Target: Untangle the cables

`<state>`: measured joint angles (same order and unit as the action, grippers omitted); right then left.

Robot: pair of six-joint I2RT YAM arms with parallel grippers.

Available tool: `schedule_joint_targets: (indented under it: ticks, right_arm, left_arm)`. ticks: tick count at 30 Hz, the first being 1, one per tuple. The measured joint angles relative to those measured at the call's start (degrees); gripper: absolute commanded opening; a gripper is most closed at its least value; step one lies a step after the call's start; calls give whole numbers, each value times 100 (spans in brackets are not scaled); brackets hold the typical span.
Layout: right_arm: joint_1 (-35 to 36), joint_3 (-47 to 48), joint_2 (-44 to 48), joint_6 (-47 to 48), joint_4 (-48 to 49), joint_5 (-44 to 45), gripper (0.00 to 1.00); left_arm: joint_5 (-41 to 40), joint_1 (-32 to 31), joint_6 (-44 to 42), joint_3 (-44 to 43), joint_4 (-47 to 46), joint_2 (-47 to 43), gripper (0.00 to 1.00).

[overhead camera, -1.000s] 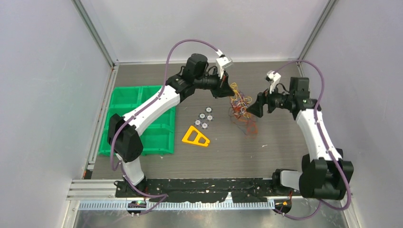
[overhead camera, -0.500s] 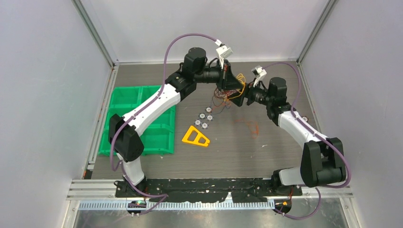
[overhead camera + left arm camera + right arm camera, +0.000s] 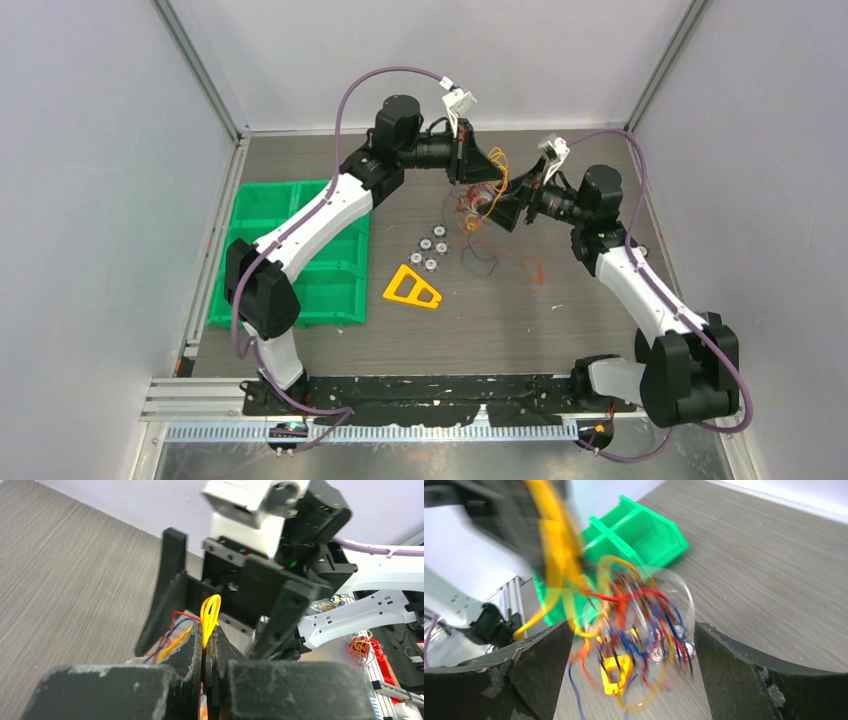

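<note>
Cables point(image 3: 482, 200) hang bunched over the far desk point(image 3: 560, 330). Left end effector point(image 3: 206, 636) clamps a yellow loop point(image 3: 204, 620); right end effector point(image 3: 634, 630) is spread wide, gripping nothing, facing the bunch.

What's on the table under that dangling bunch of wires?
A dark strand and orange strands lie loose on the table. Directly beneath, the bunch of cables itself hides the surface.
</note>
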<state>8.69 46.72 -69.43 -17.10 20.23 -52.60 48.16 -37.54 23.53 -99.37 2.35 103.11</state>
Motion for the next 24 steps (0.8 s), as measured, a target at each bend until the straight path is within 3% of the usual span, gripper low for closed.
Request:
schedule_joint_targets:
  ticks: [2,5,8,10,12,14,24]
  right_arm:
    - [39,-11,138,-116,166,-157,99]
    - [105,-13,72,-356,498,-245,77]
    - [131,-13,-173,-337,487,-76,63]
    - [136,-13,-358,11,232,170,48]
    - [133,-13,-483,415,-107,424,26]
    - [109,-26,-555,828,-442,629,19]
    - [-402,24,-713,2345,-1523,756,22]
  left_arm:
    - [68,37,90,31,-48,0,0]
    - [177,22,229,31,-149,0,0]
    - [273,-24,352,31,-282,0,0]
    - [319,-37,376,22,-297,0,0]
    - [350,-39,398,11,-291,0,0]
    - [350,-37,391,-15,-243,0,0]
    - [-26,369,-31,-756,785,-20,0]
